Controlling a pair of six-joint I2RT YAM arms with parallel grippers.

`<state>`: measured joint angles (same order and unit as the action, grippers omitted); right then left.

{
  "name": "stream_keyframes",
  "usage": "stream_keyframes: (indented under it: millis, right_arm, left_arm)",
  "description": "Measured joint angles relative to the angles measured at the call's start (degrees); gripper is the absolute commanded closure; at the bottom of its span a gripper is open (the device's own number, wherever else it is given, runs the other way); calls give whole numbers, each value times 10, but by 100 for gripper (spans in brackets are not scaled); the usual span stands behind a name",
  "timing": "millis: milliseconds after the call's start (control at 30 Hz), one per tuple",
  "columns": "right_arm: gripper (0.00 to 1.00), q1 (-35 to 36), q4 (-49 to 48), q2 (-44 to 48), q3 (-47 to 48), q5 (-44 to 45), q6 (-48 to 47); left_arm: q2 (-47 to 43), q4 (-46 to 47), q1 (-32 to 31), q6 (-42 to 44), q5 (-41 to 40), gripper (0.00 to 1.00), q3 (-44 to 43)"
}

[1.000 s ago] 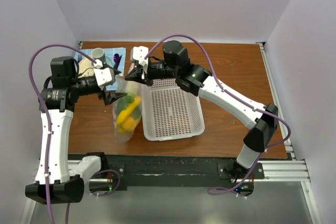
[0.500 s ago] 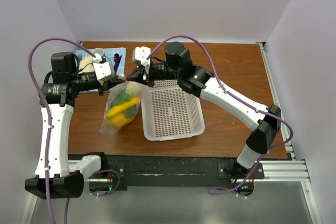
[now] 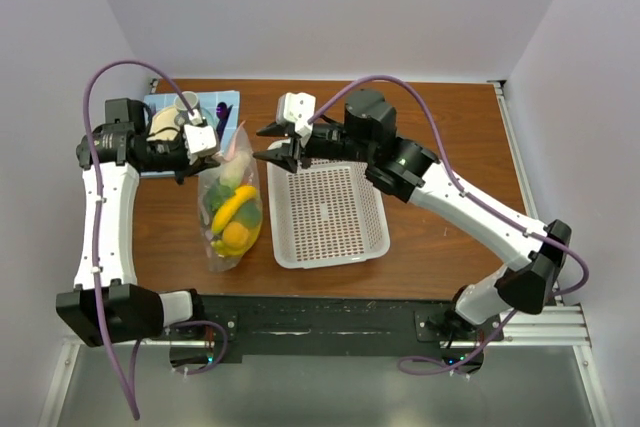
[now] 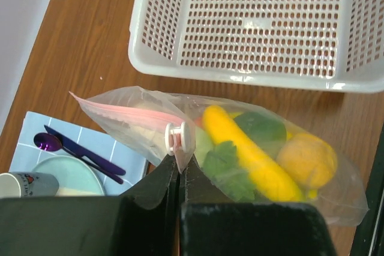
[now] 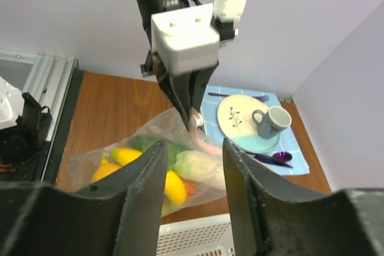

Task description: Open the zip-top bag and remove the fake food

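Observation:
The zip-top bag (image 3: 240,162) hangs left of the basket, clear with a pinkish zipper strip (image 4: 129,111) and a white slider (image 4: 179,138). Inside it is the fake food: a yellow banana (image 4: 252,157), a yellow-orange round fruit (image 4: 306,160), green pieces (image 4: 261,131) and a cream-white piece (image 5: 207,166). My left gripper (image 4: 180,166) is shut on the bag's edge just under the slider and shows in the top view (image 3: 212,169). To the bag's right, my right gripper (image 3: 268,144) stands open. In its own view (image 5: 192,160) nothing is between its fingers.
A white mesh basket (image 3: 330,255) sits right of the bag on the brown table. At the back left a blue placemat (image 3: 225,105) carries a plate (image 5: 240,118), a cup (image 5: 273,121) and purple cutlery (image 4: 78,148). Walls close in on both sides.
My left gripper shut on the bag's edge near the slider. My right gripper opened, let go of the bag's top and drew back to the right. The bag swung to hang from the left gripper.

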<state>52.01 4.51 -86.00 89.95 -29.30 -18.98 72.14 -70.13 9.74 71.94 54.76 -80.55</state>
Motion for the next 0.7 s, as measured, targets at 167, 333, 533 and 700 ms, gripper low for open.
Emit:
stream_keyframes:
  millis: [167,333,533,700]
  right_arm:
    - [54,1,6,-52,52,-24,-6]
    - [64,1,6,-97,63,-5,-13]
    - [76,-16,-16,-131,26,120,3]
    - [92,-66,-20,-203,-25,303,72]
  left_arm:
    - [-24,-32,0,42,-4,100,-3]
    - [-27,-60,0,36,17,100,-98]
    - [-40,-55,0,22,52,100,-182]
    - [-61,-58,0,21,55,100,-147]
